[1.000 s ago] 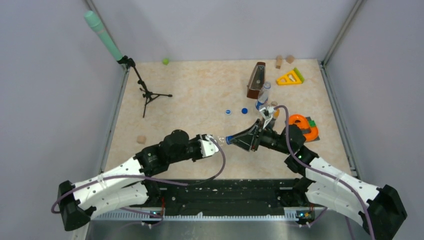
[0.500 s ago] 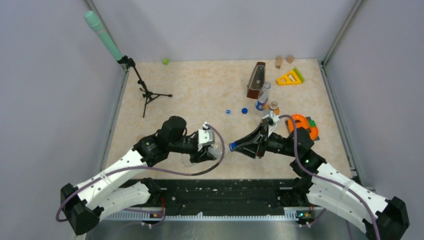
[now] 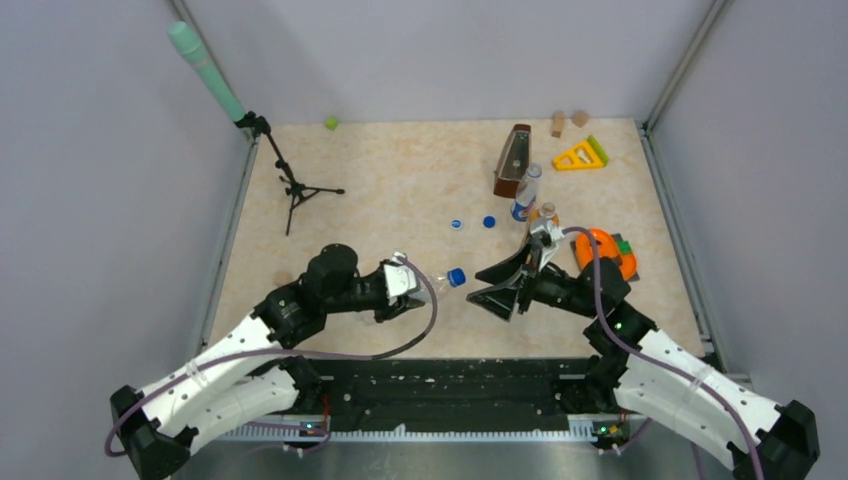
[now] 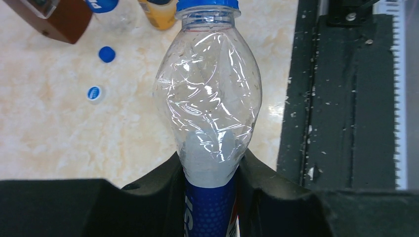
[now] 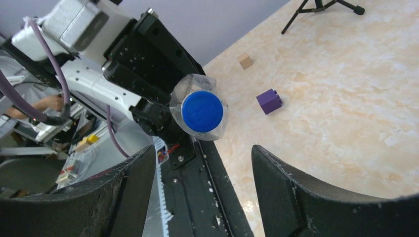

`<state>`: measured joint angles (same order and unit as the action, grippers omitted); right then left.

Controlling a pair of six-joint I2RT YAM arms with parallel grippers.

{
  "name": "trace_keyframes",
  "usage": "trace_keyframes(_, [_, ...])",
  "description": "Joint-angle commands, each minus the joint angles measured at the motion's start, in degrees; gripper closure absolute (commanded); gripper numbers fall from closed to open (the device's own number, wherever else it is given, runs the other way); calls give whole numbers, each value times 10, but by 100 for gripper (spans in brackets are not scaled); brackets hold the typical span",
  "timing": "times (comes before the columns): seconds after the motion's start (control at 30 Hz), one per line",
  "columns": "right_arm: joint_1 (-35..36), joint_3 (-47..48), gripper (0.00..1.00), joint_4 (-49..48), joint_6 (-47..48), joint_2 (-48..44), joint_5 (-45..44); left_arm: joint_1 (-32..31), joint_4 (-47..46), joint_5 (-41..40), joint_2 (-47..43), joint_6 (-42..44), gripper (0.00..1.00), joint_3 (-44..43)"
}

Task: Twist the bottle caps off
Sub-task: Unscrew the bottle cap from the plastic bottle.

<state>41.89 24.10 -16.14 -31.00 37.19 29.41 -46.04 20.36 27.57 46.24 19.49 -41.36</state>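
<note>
My left gripper [image 4: 210, 193] is shut on the blue-labelled body of a crumpled clear bottle [image 4: 210, 98], holding it level above the table. The bottle's dark blue cap [image 5: 202, 111] [image 3: 456, 277] sits on its neck and faces my right gripper [image 5: 202, 168]. That gripper is open, with the fingers [image 5: 291, 192] apart from the cap and nothing between them. Two loose caps lie on the table, one dark blue [image 4: 106, 53] [image 3: 489, 222] and one white-blue [image 4: 94, 93] [image 3: 456, 224].
A standing bottle [image 3: 525, 195] and a small orange bottle [image 3: 547, 212] are behind the right gripper, beside a brown box [image 3: 513, 160]. An orange toy [image 3: 605, 250] lies to the right. A purple cube [image 5: 269, 101], a wooden cube [image 5: 244, 60] and a tripod [image 3: 295, 185] stand on the left half.
My right gripper was shut on the bottle's cap, and it has opened and drawn back to the right. The left arm has shifted the bottle slightly up and left, cap still on.
</note>
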Motion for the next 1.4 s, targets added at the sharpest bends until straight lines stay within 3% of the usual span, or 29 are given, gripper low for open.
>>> trace_keyframes(0.0, [3, 12, 30, -61, -55, -2, -28, -16, -73, -92, -34, 47, 100, 19])
trace_keyframes(0.3, [3, 26, 31, -53, -109, 29, -71, -152, -94, -308, -13, 138, 100, 31])
trace_keyframes(0.47, [3, 22, 36, -72, -133, 43, -77, -181, -122, -373, -12, 165, 100, 41])
trace_keyframes(0.7, [3, 26, 52, -79, -138, 58, -68, -187, -118, -392, -6, 173, 100, 40])
trace_keyframes(1.2, [3, 24, 51, -100, -145, 72, -72, -191, -118, -383, -4, 178, 100, 39])
trace_keyframes(1.37, [3, 19, 59, -126, -152, 83, -59, -192, -124, -379, 0, 178, 100, 40])
